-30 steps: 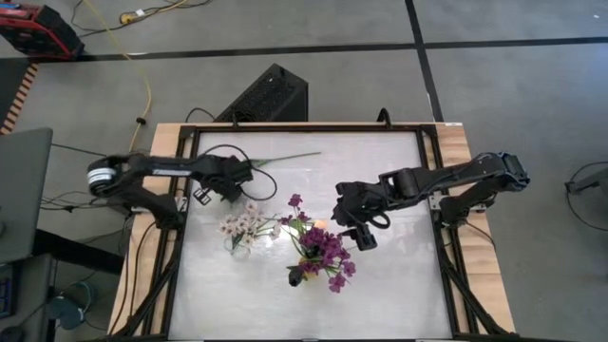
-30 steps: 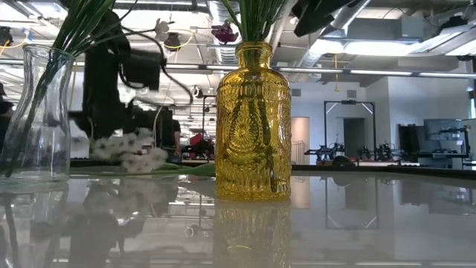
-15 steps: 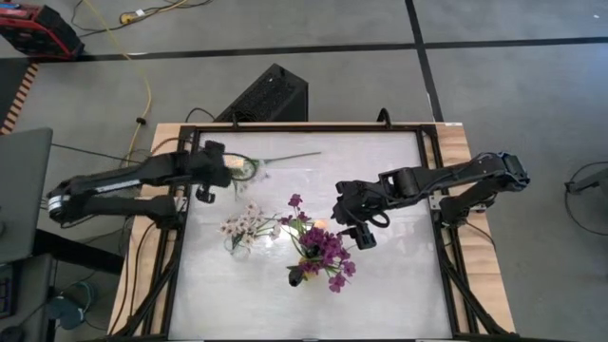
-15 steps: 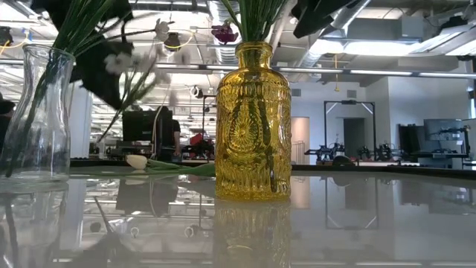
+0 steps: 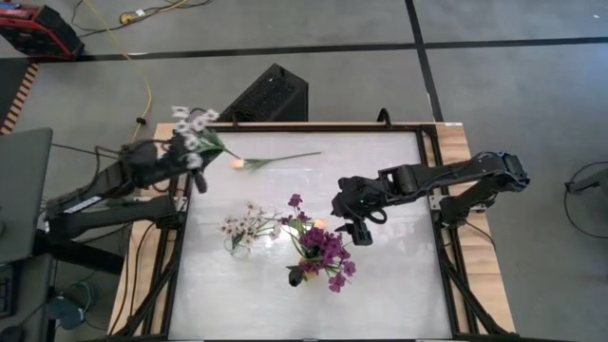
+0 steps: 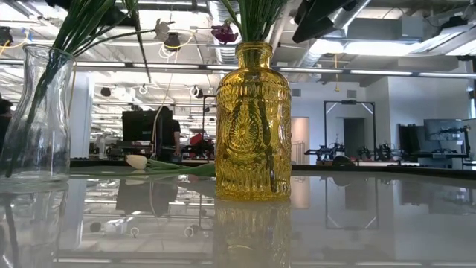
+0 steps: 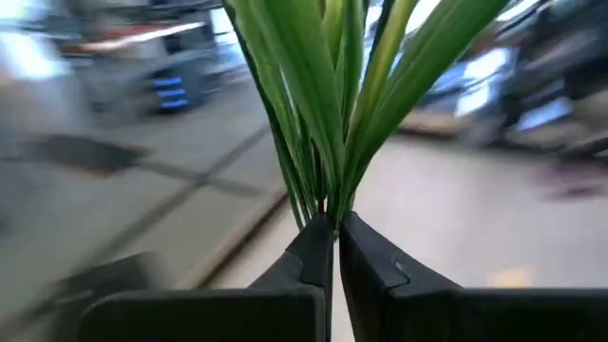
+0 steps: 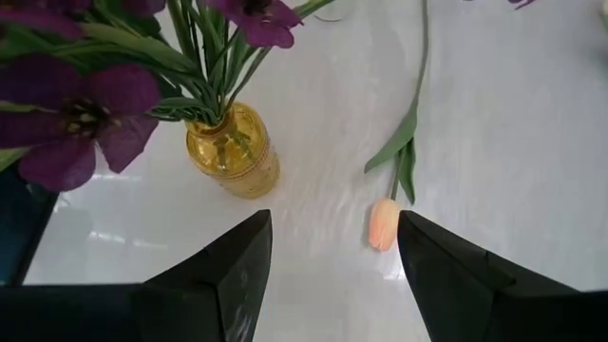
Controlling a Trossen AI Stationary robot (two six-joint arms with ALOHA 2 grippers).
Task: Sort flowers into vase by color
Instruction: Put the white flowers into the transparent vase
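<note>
White spray (image 5: pixel 194 128) now off table, aloft

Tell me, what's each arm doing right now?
Left gripper shut on white spray, lifted off table's left edge. Right gripper open, hovering. Peach tulip lying loose.

- The high view looks straight down on the whole desk (image 5: pixel 380 285) and both arms, from well above.
- The low view sits at desk-top height, very near the yellow vase (image 6: pixel 253 123), and faces level across into the room.
- The left wrist view looks forward past its own fingers (image 7: pixel 366 271), close on green stems (image 7: pixel 328 104), with floor beyond.
- The right wrist view looks down on the desk from above the yellow vase, past its own fingers (image 8: pixel 446 271).
- High, low and right wrist views share the yellow vase and the peach tulip (image 8: pixel 384 224), which lies toward 11 o'clock on the desk in the high view.
</note>
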